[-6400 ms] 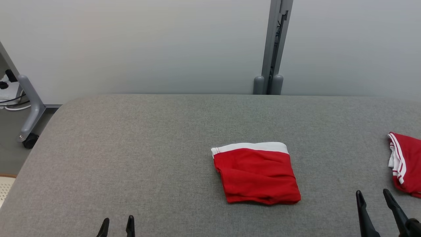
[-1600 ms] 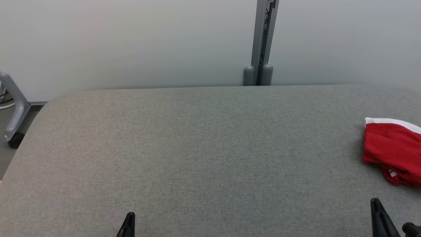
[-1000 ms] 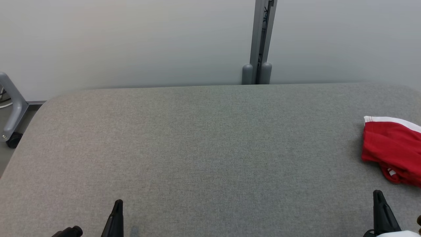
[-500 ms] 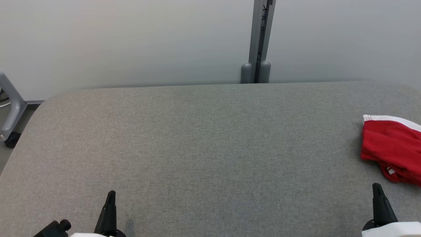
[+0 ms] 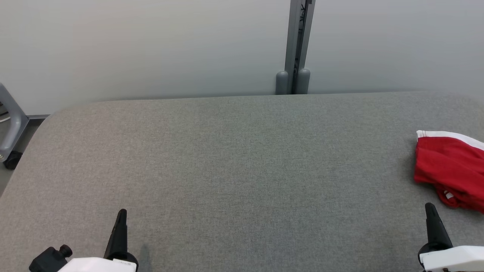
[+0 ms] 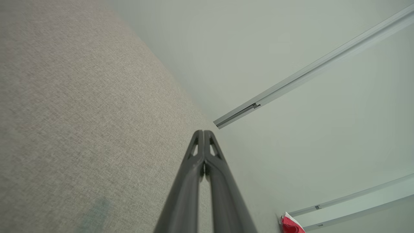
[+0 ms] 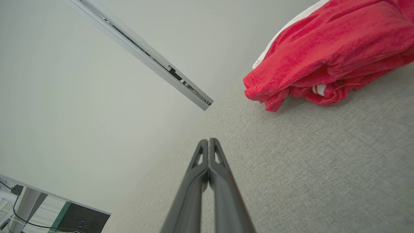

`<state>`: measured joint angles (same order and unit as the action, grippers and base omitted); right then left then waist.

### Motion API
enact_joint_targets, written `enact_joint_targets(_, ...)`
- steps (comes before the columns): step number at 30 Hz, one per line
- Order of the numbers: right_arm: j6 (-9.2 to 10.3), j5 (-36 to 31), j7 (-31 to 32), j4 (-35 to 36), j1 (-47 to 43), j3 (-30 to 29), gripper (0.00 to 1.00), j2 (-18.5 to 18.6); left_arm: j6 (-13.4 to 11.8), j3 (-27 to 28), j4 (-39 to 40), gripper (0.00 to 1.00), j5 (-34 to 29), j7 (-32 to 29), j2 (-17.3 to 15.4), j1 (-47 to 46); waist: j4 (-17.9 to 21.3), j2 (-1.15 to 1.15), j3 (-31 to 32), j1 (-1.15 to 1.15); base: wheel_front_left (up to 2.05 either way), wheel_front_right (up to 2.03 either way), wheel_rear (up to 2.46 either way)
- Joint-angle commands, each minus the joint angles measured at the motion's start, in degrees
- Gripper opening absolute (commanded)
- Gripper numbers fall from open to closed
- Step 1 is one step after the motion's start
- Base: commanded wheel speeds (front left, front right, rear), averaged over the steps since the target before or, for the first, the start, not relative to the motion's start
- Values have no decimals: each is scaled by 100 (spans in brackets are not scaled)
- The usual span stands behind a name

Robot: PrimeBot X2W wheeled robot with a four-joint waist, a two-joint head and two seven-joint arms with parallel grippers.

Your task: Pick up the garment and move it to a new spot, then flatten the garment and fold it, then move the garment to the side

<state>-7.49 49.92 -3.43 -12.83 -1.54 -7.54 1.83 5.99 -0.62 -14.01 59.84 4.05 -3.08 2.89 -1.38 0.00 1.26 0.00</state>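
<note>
Grey fabric-topped bench (image 5: 242,158) against a pale wall (image 5: 151,49), with a grey upright post (image 5: 297,45) behind its far edge and a grey wheeled frame leg (image 5: 9,132) off the left end. Red garment (image 5: 450,170) with a white band, roughly folded and rumpled along its near edge, resting at the bench's far right, partly cut off by the head view's edge. Left gripper (image 5: 121,213) low at the near left, clenched on nothing, fingers pressed tip to tip, well apart from the garment. Right gripper (image 5: 429,207) low at the near right, likewise clamped closed and empty, near the garment's front edge but not touching.
</note>
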Motion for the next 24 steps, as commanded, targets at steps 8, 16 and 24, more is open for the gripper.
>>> enact_joint_targets(8, -1, 750, 195, 21, 233, 6, 0, 72, 61, 131, 52, 0, 588, -159, -51, -313, 16, 0, -17, 0, 0, 0, 0)
enact_joint_targets(16, -1, 1286, 318, 2, 318, 20, 0, 81, 68, 208, 46, 0, 1014, -290, -56, -412, 31, 0, -32, 0, 0, 0, 0)
enact_joint_targets(24, -1, 1728, 419, -16, 396, 31, 0, 88, 87, 271, 40, 0, 1360, -396, -58, -484, 44, 0, -46, 0, 0, 0, 0)
